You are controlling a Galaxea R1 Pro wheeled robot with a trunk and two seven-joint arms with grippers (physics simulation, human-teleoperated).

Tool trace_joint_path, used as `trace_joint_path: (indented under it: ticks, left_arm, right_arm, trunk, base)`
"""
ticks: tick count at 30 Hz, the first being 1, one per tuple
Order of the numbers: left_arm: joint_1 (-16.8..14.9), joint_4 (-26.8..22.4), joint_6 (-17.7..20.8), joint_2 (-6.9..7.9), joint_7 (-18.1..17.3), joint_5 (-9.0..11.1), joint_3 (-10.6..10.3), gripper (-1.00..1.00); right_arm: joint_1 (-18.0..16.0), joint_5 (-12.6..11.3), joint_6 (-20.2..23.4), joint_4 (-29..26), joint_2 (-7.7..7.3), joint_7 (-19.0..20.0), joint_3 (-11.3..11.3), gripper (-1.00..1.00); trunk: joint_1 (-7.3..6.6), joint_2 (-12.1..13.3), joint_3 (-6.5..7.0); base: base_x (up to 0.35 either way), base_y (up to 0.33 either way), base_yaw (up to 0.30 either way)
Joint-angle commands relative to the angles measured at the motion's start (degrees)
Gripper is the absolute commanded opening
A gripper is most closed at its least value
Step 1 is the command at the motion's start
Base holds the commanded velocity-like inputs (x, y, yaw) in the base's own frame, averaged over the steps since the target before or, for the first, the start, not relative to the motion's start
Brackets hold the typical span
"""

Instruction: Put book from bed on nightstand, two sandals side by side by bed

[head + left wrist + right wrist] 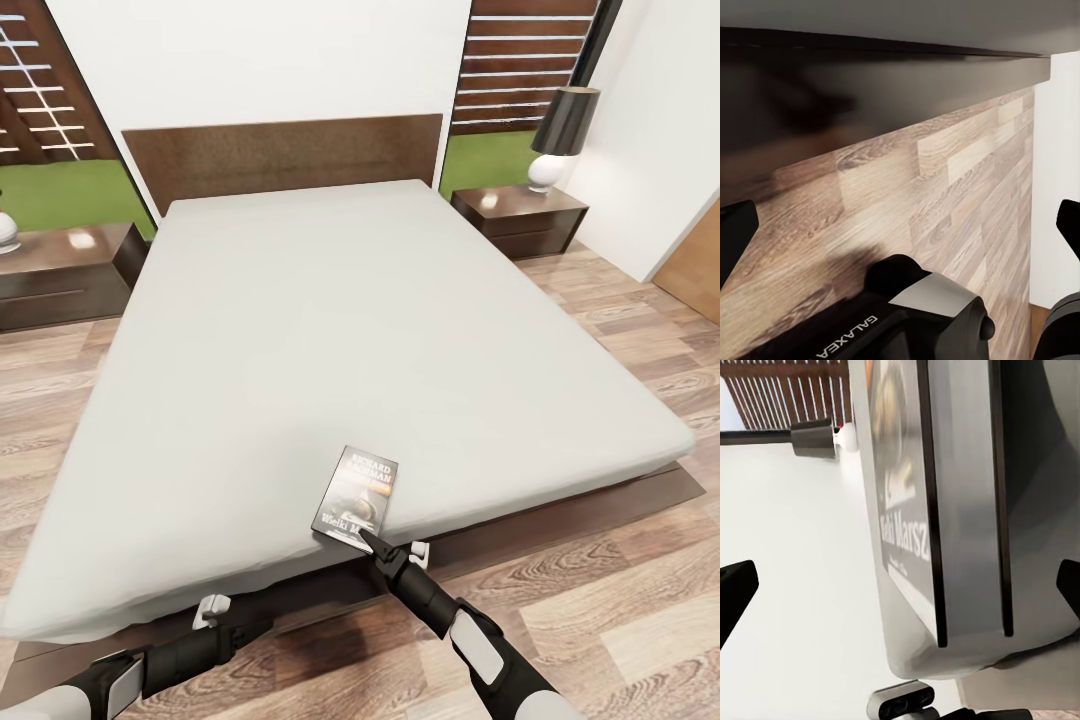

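The right gripper [364, 540] is seen in the head view at the near edge of the book [356, 497], its tip touching or just at the cover's near end. In the right wrist view the two dark fingertips [736, 589] sit far apart at the frame sides w/ the book [937, 502] between them, so the jaws are spread and nothing is grasped yet. The book lies flat on the bed [380, 330], at the near edge of the mattress, slightly right of centre, dark cover up w/ white lettering.

The left gripper [213, 610] is held low, near the bed's dark frame at the near-left side. In the left wrist view its fingertips [735, 232] are also wide apart, w/ only wood floor [945, 187] and the frame's underside seen between; released, holding nothing.

Further out: a headboard [280, 150] at the far end. A nightstand [520, 215] stands at the far right w/ a lamp [558, 135] on it; a second nightstand [65, 270] is at the far left. Windows w/ slatted fence and grass are seen behind.
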Motion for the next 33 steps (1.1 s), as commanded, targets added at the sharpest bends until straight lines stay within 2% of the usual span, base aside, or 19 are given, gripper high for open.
trace_joint_path:
  ticks: [1, 5, 6, 33]
  left_arm:
    - [0.0, 0.0, 0.3, 0.01, -0.2, 0.3, -0.2, 1.00]
    - [0.0, 0.0, 0.3, 0.00, -0.2, 0.3, -0.2, 1.00]
    - [0.0, 0.0, 0.3, 0.00, -0.2, 0.3, -0.2, 1.00]
    - [0.0, 0.0, 0.3, 0.01, -0.3, 0.3, -0.2, 1.00]
  right_arm:
    - [0.0, -0.6, 0.5, 0.0, -0.05, 0.0, 0.2, 1.00]
    - [0.0, -0.6, 0.5, 0.0, -0.09, 0.1, 0.1, 1.00]
    - [0.0, -0.6, 0.5, 0.0, -0.09, 0.1, 0.1, -1.00]
    - [0.0, -0.6, 0.6, -0.1, -0.10, 0.2, 0.1, -1.00]
  trunk:
    - [-0.01, 0.0, -0.03]
    - [-0.01, 0.0, -0.03]
    - [-0.01, 0.0, -0.03]
    - [-0.23, 0.4, 0.15]
  base:
    - [0.000, 0.000, 0.000]
    - [0.000, 0.000, 0.000]
    - [0.000, 0.000, 0.000]
    - [0.000, 0.000, 0.000]
